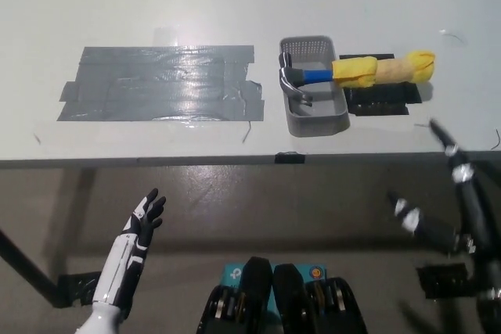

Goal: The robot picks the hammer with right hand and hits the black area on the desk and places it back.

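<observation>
A hammer (352, 72) lies across the right wall of a grey basket (322, 122) on the desk. Its metal head rests inside the basket, and its yellow-wrapped handle sticks out to the right over a small black pad (379, 102). A large patch of dark tape (160, 84) covers the desk to the left of the basket. My black right hand (446, 201) hovers above the desk's front edge at the right, open, with fingers spread toward the handle. My white left hand (141, 228) rests low at the left, open and holding nothing.
The desk's front edge (235, 160) runs across the middle of the view, with brown floor below it. A black desk leg (23, 267) slants at the lower left.
</observation>
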